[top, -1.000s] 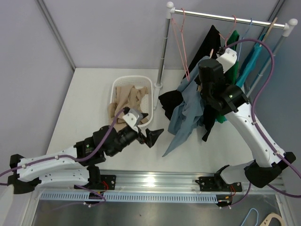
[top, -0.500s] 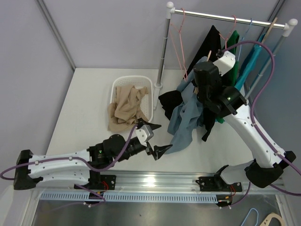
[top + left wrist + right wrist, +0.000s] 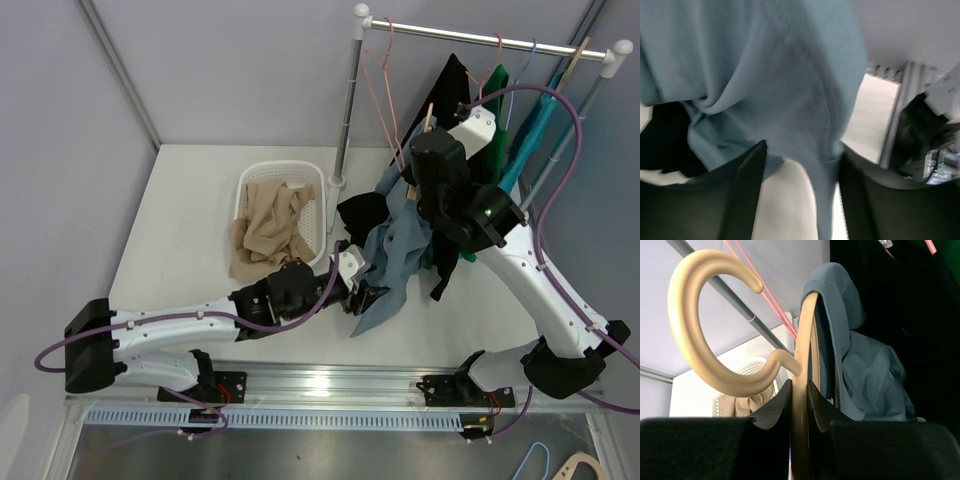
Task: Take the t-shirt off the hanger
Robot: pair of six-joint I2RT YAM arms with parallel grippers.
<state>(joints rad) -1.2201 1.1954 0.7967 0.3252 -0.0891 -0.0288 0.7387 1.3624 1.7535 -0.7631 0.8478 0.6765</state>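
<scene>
Soft, creased blue t-shirt (image 3: 395, 250) droops from the smooth, curved wooden hanger (image 3: 801, 340); right gripper (image 3: 800, 405) clenched on that hanger's neck; left gripper (image 3: 799, 160) straddles the hem below the hanger, grasp impossible to tell.

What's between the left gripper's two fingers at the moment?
A hanging fold of the blue t-shirt lies between the fingers of the left gripper. The left wrist view shows this, with one dark finger on each side of the cloth.
</scene>
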